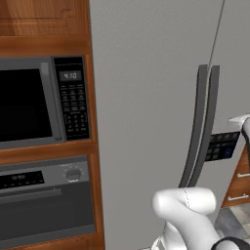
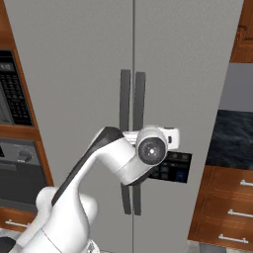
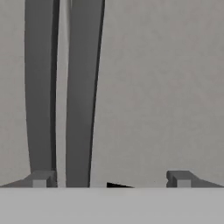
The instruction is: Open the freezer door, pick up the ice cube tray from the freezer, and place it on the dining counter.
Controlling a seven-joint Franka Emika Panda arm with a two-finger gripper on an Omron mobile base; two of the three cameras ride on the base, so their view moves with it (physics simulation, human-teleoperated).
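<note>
The freezer (image 2: 99, 59) stands closed, a tall grey appliance with two flat doors that meet at a thin vertical seam. The freezer door (image 1: 146, 97) is the left panel, shut flush beside the right door (image 2: 183, 64). Each door carries a long, slightly curved dark bar, and the two bars stand just beside each other, one at each side of the seam: the left handle (image 2: 125, 99) on the freezer door and the right handle (image 2: 140, 99) on the other door. In the hand view both handles rise at the left part of the picture. The gripper (image 3: 111, 179) is spread wide, with nothing between its fingertips; one fingertip (image 3: 41, 178) shows in front of the foot of the left bar and the other is well to the right, before the bare grey panel of the right door. Whether a tip touches the door or the bars, I cannot tell. In the right base view the white arm (image 2: 108, 158) bends up in front of the seam, and a small dark control panel (image 2: 173, 168) sits on the right door just beside the wrist. To the left of the freezer a wooden cabinet holds a microwave (image 1: 39, 102) above an oven (image 1: 44, 200). At the right edge of the right base view wooden drawers (image 2: 230, 207) show.
</note>
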